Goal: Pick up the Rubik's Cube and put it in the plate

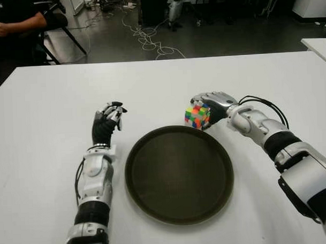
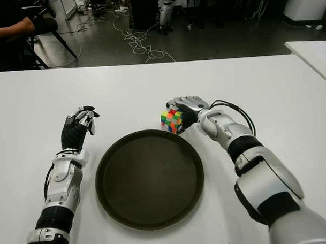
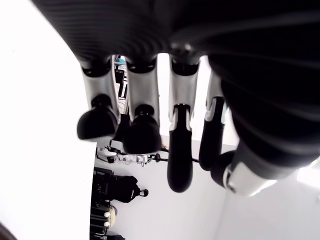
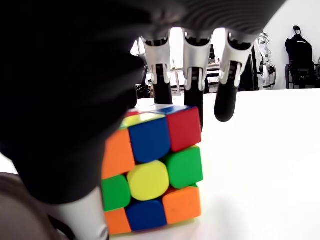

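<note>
White table (image 1: 45, 121) fills the near scene; beyond its far edge lie a dark floor with loose cables (image 1: 149, 39) and, at far left, a seated person (image 1: 15, 23).

Plate (image 1: 179, 175): dark, round, at centre near the robot, nothing in it.

Cube (image 1: 197, 116): multicoloured, just beyond the plate's far right rim, outside the plate. The right wrist view shows its underside on the table.

Right hand (image 1: 213, 105): positioned at the cube from the right. In the right wrist view the palm and thumb sit against one side of the cube (image 4: 150, 170) while the fingers (image 4: 225, 100) arch over its top and hang down on the far side. Whether those fingers press on the cube cannot be told, so a firm grasp cannot be confirmed.

Left hand (image 1: 108, 119): left of the plate, apart from it, fingers (image 3: 180, 150) loosely curled and holding nothing.
</note>
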